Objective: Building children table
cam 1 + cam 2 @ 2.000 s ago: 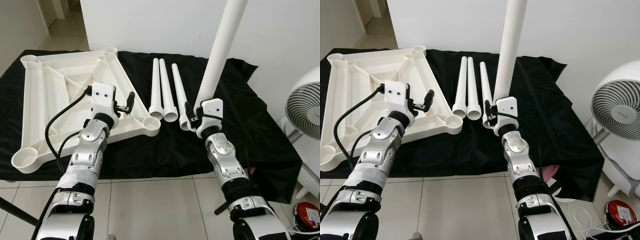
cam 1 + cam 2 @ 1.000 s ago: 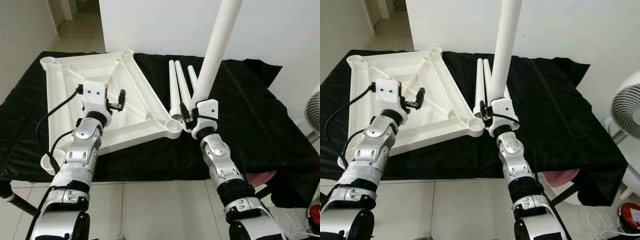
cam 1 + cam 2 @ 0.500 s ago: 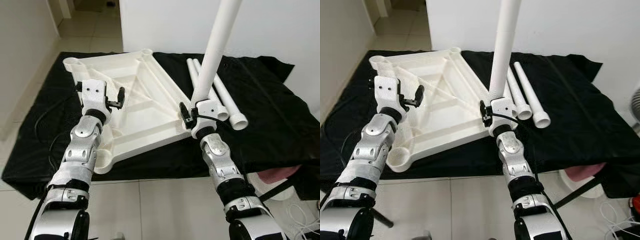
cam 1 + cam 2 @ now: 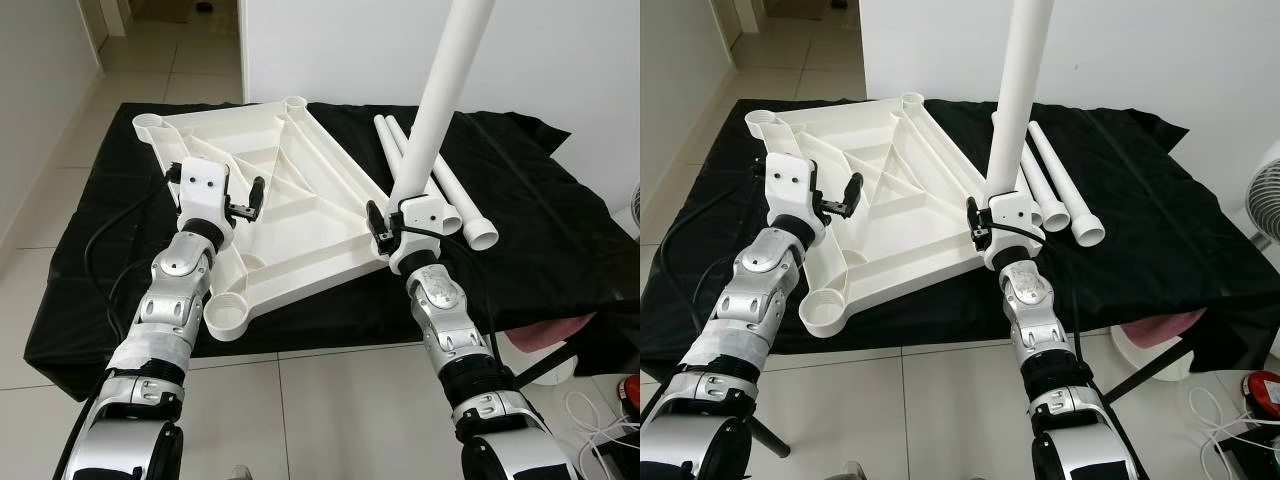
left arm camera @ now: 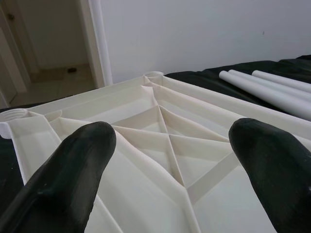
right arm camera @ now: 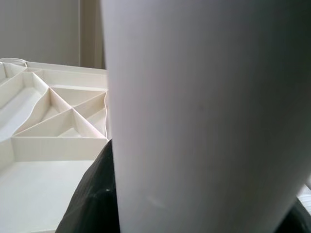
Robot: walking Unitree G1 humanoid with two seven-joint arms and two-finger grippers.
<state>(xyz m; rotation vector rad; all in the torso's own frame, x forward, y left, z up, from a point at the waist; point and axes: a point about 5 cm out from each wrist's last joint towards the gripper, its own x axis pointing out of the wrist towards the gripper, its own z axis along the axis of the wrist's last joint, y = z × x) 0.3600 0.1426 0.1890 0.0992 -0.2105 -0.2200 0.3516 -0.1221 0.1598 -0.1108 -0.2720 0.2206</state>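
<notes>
Our right hand (image 4: 388,222) is clamped on an upright white leg (image 4: 440,100); our left hand (image 5: 167,160), fingers apart, hovers over the upturned tabletop (image 4: 290,190).

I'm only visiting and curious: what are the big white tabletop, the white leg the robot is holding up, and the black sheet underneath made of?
The tabletop, lying upside down, looks like moulded plastic: ribbed underside, soft sheen. The table leg in the right gripper is a smooth matching tube, probably plastic too. The black sheet looks like thin woven cloth: wrinkled and matte.
</notes>
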